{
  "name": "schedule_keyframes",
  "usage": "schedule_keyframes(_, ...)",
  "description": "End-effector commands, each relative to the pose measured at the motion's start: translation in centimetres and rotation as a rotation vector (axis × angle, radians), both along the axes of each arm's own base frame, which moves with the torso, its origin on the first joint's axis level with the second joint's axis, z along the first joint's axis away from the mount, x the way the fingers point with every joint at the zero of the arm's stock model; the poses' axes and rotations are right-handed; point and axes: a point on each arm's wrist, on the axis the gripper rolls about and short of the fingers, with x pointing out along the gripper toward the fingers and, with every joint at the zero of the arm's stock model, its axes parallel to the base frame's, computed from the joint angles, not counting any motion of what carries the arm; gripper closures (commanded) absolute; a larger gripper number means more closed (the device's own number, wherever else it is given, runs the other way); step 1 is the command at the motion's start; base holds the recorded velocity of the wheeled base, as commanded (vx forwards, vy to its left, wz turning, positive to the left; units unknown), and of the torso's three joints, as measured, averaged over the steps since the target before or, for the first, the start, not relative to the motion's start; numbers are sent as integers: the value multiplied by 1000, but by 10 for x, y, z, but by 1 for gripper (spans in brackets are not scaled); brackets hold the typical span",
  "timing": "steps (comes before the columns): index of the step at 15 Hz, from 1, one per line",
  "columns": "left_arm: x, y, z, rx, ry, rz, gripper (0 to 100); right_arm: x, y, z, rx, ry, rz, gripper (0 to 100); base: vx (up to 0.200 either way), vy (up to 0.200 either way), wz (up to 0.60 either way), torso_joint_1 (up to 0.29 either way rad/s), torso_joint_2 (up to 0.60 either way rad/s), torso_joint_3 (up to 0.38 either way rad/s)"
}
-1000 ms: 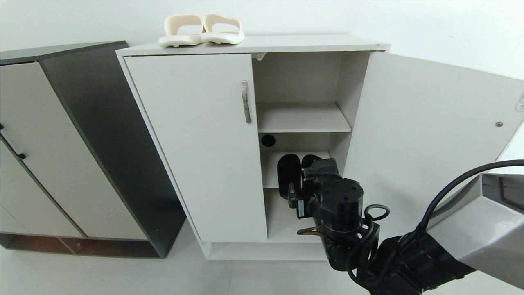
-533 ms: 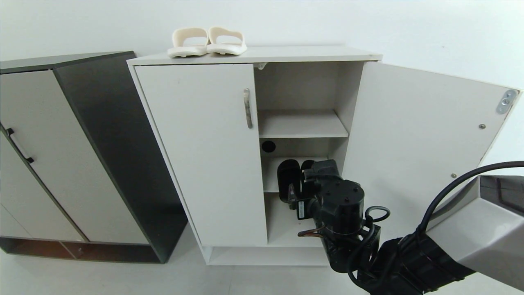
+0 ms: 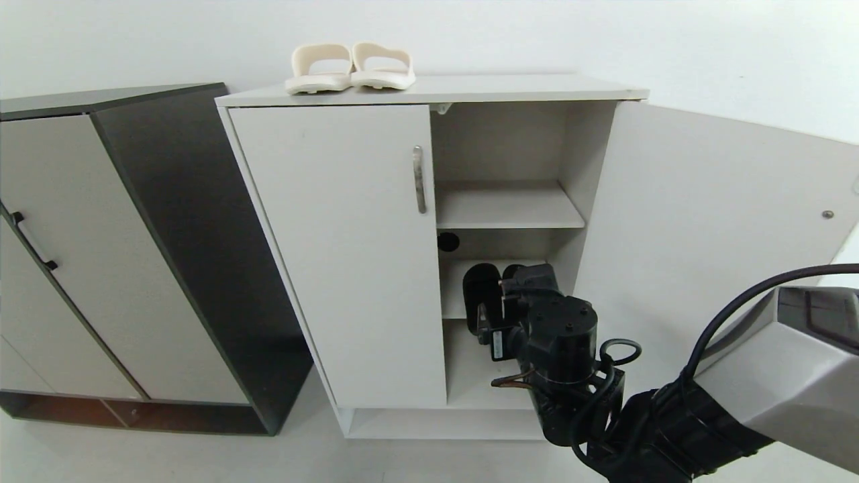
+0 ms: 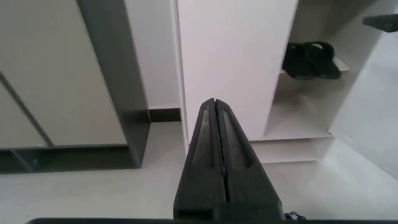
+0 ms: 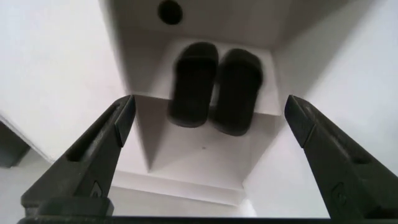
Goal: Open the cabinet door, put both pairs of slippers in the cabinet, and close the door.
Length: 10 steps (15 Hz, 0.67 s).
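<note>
While my left gripper (image 4: 214,102) hangs low over the floor (image 4: 93,193), fingers pressed together and holding nothing, facing the closed left door (image 3: 342,255), my right gripper (image 5: 210,109) is spread wide and empty just before the cabinet's (image 3: 523,86) open right half. Beyond it the black slippers (image 3: 481,288) lie side by side on the middle shelf (image 3: 451,290). The right door (image 3: 704,235) stands swung out to the right. Farthest, the cream slippers (image 3: 350,67) rest on the cabinet top, toward its left.

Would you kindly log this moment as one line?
black slippers shelved; cream slippers atop cabinet; door open; right gripper open; left gripper shut
</note>
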Motion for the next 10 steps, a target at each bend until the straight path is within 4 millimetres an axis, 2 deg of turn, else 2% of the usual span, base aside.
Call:
schedule_keyframes(1, 0, 0, 0, 1, 0, 0, 100, -1, 1, -1, 2, -3, 4, 0, 0, 200, 0, 7, -2, 2)
schedule_keyframes(10, 0, 0, 0, -1, 0, 0, 100, -1, 0, -2, 8, -5, 22, 0, 0, 200, 0, 1, 3, 3)
